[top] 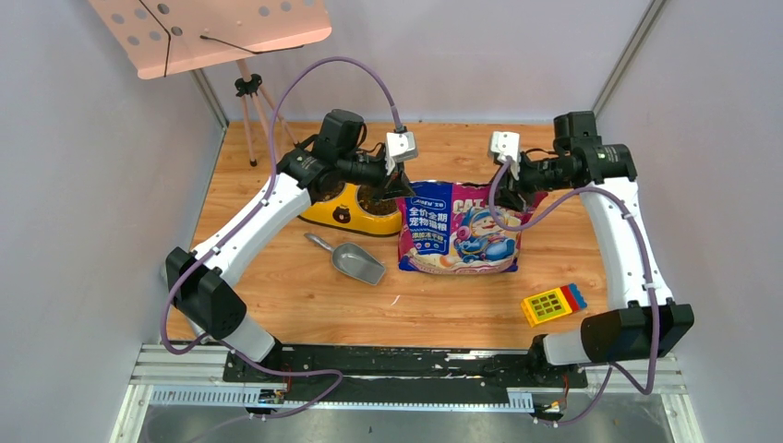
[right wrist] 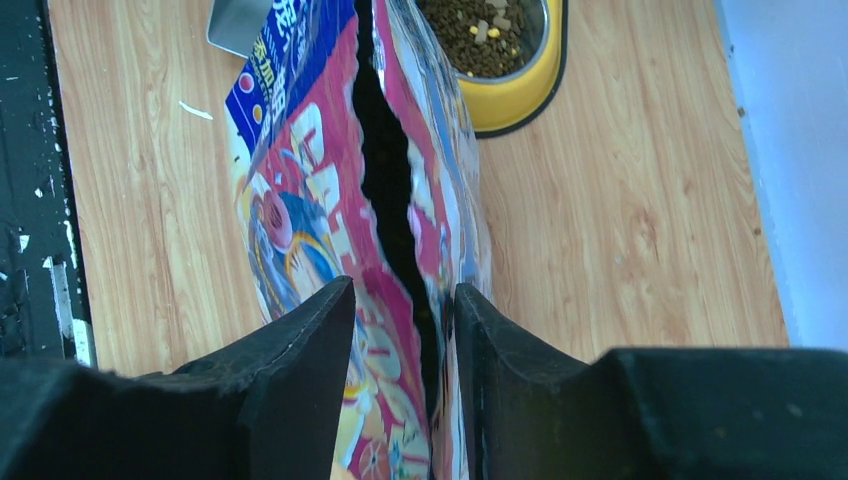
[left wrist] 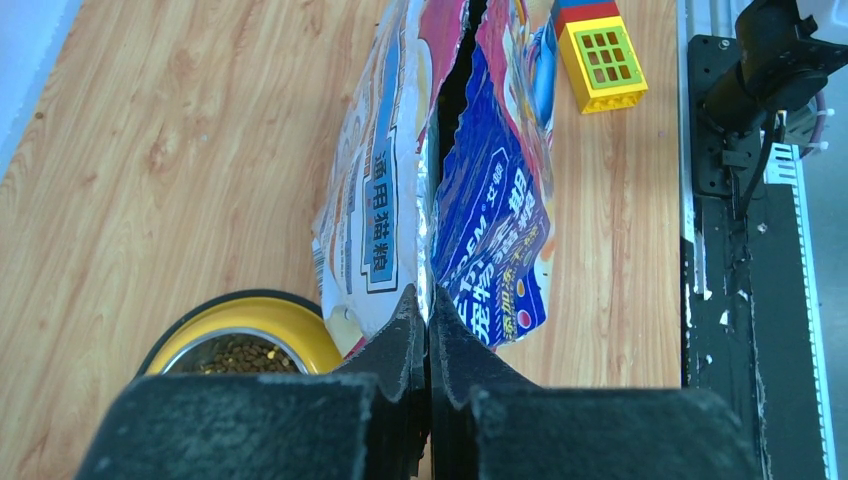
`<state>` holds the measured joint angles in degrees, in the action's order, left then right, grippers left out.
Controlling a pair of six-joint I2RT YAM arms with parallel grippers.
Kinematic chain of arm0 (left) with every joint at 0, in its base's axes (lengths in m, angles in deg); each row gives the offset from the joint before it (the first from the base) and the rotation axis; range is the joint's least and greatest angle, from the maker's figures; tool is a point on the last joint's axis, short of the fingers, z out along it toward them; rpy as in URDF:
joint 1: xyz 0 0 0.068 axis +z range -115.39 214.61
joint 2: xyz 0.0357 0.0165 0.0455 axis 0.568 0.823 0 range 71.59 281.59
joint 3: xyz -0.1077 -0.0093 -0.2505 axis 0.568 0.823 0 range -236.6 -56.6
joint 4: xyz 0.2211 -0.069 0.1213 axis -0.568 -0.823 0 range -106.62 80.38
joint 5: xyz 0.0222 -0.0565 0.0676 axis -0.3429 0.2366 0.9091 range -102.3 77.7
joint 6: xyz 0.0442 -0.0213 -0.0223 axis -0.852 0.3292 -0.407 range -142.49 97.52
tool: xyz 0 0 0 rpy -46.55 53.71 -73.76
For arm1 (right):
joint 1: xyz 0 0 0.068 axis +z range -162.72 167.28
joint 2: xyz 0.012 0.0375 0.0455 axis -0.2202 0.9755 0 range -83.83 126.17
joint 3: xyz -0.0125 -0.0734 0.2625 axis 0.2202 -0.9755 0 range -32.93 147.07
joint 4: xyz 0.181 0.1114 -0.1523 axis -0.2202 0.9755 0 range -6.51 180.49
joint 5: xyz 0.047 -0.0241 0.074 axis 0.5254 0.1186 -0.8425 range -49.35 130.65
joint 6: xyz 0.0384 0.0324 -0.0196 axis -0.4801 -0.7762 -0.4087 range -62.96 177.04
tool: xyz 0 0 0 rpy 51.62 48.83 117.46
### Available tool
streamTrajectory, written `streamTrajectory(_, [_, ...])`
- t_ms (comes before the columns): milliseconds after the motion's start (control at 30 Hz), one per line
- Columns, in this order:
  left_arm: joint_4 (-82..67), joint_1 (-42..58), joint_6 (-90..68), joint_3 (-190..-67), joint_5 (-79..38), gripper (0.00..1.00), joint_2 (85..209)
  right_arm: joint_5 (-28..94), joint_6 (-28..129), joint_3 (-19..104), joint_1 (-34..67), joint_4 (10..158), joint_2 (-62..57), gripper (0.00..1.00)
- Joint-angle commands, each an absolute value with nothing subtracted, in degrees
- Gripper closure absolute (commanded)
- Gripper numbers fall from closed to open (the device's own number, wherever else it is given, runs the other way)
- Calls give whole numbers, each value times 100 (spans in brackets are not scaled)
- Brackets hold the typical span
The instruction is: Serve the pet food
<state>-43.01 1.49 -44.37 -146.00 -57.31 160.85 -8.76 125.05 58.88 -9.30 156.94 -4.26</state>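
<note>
The glossy pink-blue cat food bag [top: 459, 229] stands on the table with its top slit open. My left gripper [top: 399, 185] is shut on the bag's top left corner, and the left wrist view shows the fingers [left wrist: 428, 320] pinched on the foil edge of the bag [left wrist: 500, 200]. My right gripper [top: 517, 180] is at the top right corner. In the right wrist view it is open [right wrist: 405, 300], its fingers straddling both walls of the bag [right wrist: 300, 200]. Brown kibble fills a bowl of the yellow feeder [top: 355, 214], seen in the left wrist view [left wrist: 238, 355] and the right wrist view [right wrist: 480, 35].
A grey metal scoop [top: 355, 263] lies in front of the feeder, left of the bag. A yellow toy block [top: 552, 303] lies at the front right. A pink perforated stand [top: 212, 32] is at the back left. Walls enclose the table.
</note>
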Motion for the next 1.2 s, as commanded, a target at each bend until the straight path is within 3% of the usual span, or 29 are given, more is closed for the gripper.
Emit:
streamTrajectory(0, [-4106, 241, -4339, -14824, -5824, 100, 15865, -900, 12233, 6112, -576, 15290, -221, 57])
streamTrajectory(333, [-4075, 204, -4290, -14839, -5761, 100, 15860, -1264, 11347, 6121, 116, 14824, -49, 57])
streamTrajectory(533, [-4056, 188, -4270, -14859, -5773, 100, 15889, -1349, 10736, 6082, 287, 14433, -1, 64])
streamTrajectory(633, [-4079, 187, -4289, -14885, -5750, 100, 15895, -1301, 10692, 6083, 284, 14429, 17, 78])
streamTrajectory(733, [-4155, 190, -4347, -14915, -5712, 100, 15896, -1122, 10791, 6023, 280, 14481, -70, 100])
streamTrajectory(900, [-4329, 197, -4482, -14953, -5588, 100, 15876, -804, 11126, 6032, 129, 14971, -189, 100])
streamTrajectory(933, [-4397, 199, -4540, -14962, -5560, 100, 15864, -686, 11048, 6111, 89, 15047, -173, 96])
streamTrajectory(1000, [-4485, 199, -4610, -14967, -5549, 100, 15842, -549, 11018, 6260, -17, 15238, -150, 77])
streamTrajectory(1033, [-4530, 200, -4629, -14963, -5547, 100, 15834, -531, 11157, 6341, -65, 15428, -129, 76])
streamTrajectory(1167, [-4563, 209, -4672, -14899, -5526, 100, 15777, -495, 11524, 6671, -188, 16101, 66, 99])
